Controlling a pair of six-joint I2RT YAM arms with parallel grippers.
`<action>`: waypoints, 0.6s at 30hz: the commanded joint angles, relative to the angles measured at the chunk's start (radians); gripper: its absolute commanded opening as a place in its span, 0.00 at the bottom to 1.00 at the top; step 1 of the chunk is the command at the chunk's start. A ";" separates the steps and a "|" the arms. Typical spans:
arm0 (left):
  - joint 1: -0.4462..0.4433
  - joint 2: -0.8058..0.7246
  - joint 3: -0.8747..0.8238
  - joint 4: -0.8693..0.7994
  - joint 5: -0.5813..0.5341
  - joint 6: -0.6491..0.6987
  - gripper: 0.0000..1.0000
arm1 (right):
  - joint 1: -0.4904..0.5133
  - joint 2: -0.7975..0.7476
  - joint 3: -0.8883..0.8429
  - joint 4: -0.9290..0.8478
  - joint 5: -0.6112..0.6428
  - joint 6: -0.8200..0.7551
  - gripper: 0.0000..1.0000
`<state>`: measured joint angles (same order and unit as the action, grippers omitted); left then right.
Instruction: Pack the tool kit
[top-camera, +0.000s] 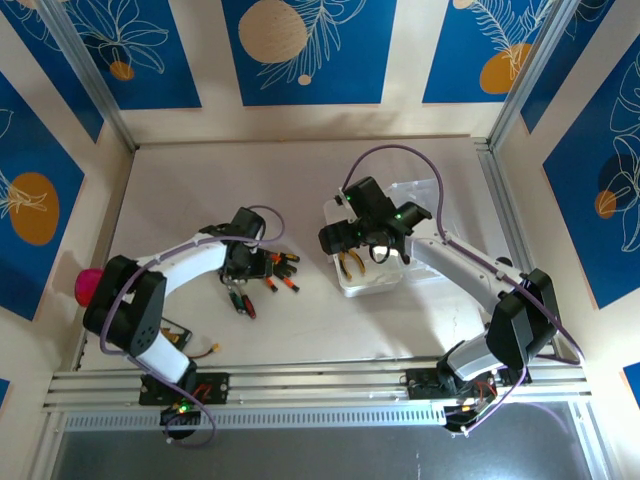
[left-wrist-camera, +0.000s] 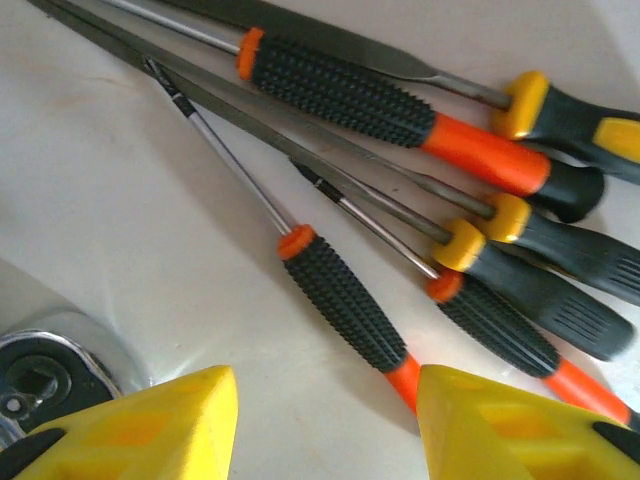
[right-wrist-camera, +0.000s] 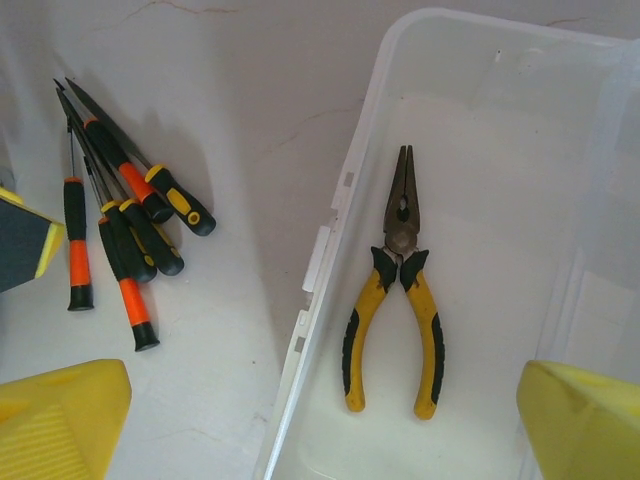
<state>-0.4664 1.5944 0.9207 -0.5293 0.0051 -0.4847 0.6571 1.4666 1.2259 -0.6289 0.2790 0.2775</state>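
The left gripper stands with its yellow fingers apart, the orange end of a black-ribbed screwdriver lying between them on the table, not pinched. It lies among a loose fan of screwdrivers on the white, faintly scuffed table. The right gripper is spread wide over the clear case, right of centre, where yellow-handled pliers lie flat. Blue leaf-patterned panels on cream walls enclose the table.
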 joint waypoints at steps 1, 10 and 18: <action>-0.004 0.038 0.006 0.021 -0.050 0.001 0.50 | -0.009 -0.038 -0.017 0.017 -0.032 -0.013 0.99; -0.005 0.118 0.007 0.151 0.021 -0.034 0.46 | -0.022 -0.046 -0.034 0.009 -0.036 -0.013 0.99; -0.005 0.174 0.014 0.126 -0.001 -0.026 0.30 | -0.041 -0.057 -0.057 0.029 -0.055 -0.008 0.99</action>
<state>-0.4667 1.6955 0.9443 -0.4538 -0.0208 -0.5186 0.6228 1.4460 1.1816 -0.6125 0.2539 0.2775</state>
